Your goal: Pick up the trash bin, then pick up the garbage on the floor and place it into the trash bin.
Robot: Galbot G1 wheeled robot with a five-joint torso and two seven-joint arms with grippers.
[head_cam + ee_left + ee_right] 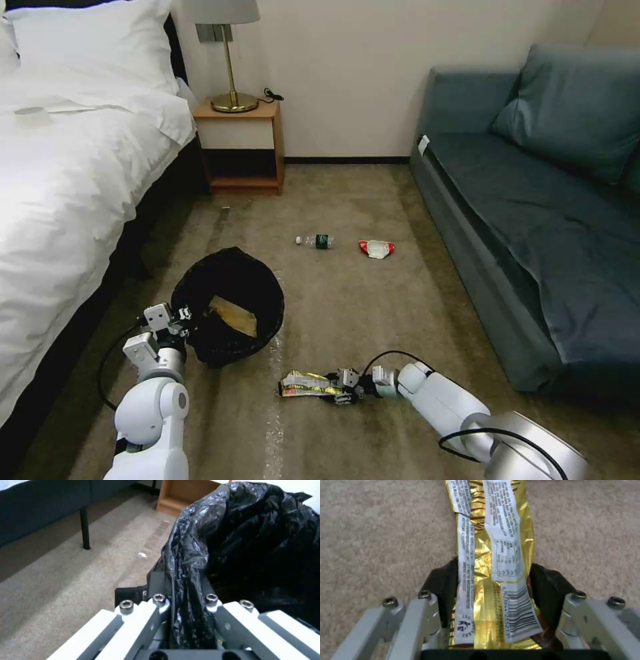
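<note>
- Bin [230,303]: on the carpet [347,313] beside the bed [67,187], black liner [240,542] folded over its rim. A tan-brown paper [233,315] lies inside.
- Left gripper [181,319]: at the bin's near rim, clenched on it; the wrist view shows bunched liner pinched between the fingers [156,580].
- Right gripper [337,387]: low over the carpet, just in front of the bin and toward the sofa [533,220]. It is closing around one end of the gold wrapper [305,384], whose other end points toward the bin. The black pads [443,585] are on both sides of the wrapper.
- Bottle [316,241]: lying on the carpet beyond the bin, well apart from it, dark green label visible.
- Red-and-white wrapper [377,249]: on the carpet near the bottle, on its sofa side, not touching it.
</note>
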